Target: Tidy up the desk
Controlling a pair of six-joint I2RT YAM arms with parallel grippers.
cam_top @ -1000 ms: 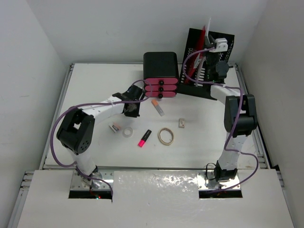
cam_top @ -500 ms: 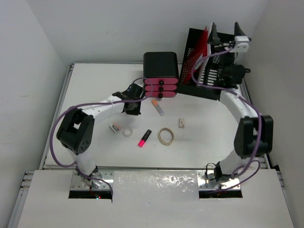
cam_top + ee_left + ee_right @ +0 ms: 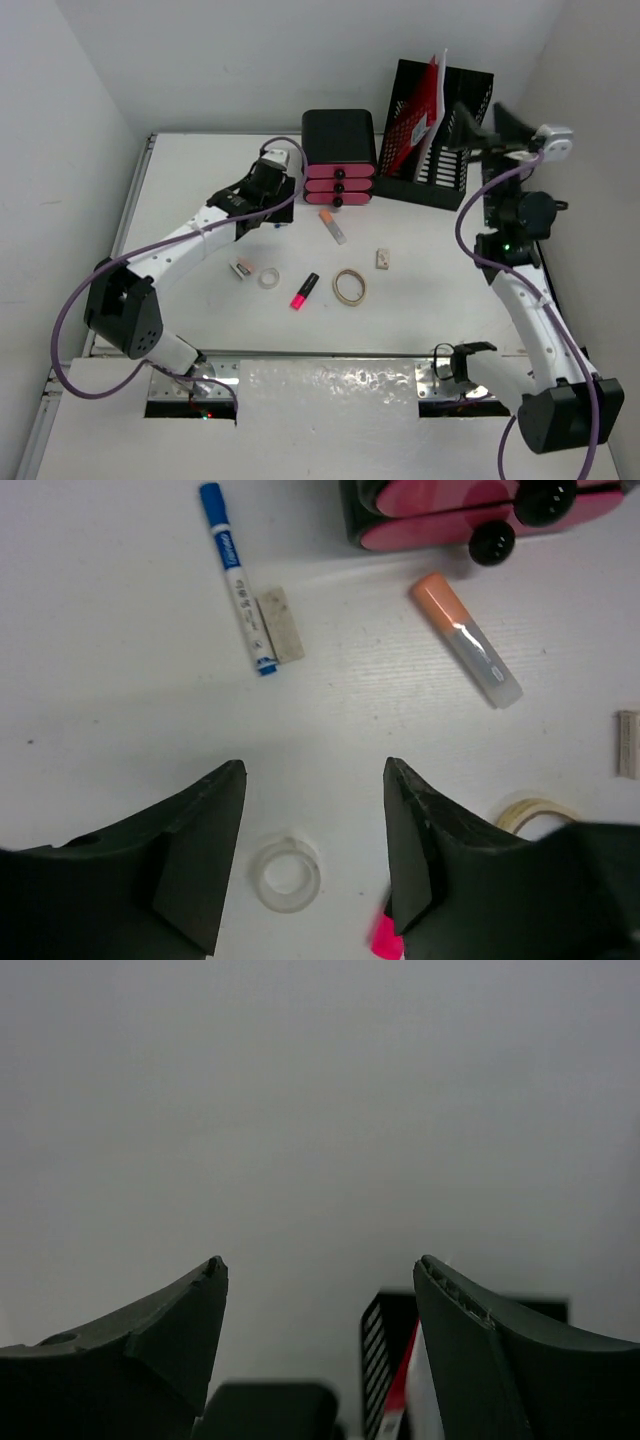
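Left wrist: left gripper (image 3: 312,775) approx half open, holds nothing, hangs over a tape ring (image 3: 288,872) on the desk (image 3: 120,680). Risk: if it drops skewed, a finger could flick the tape ring or roll the blue marker (image 3: 238,578) away. Pink item (image 3: 383,942) at btm edge is cut off

Right wrist: right gripper (image 3: 320,1265) wide open, empty. Only the wall (image 3: 320,1080) + blurred tops of file rack (image 3: 372,1345) and black drawer box show, desk unseen

Top: right gripper sits high by the file rack, so a low swing could clip it. Left fingertips hidden under the wrist
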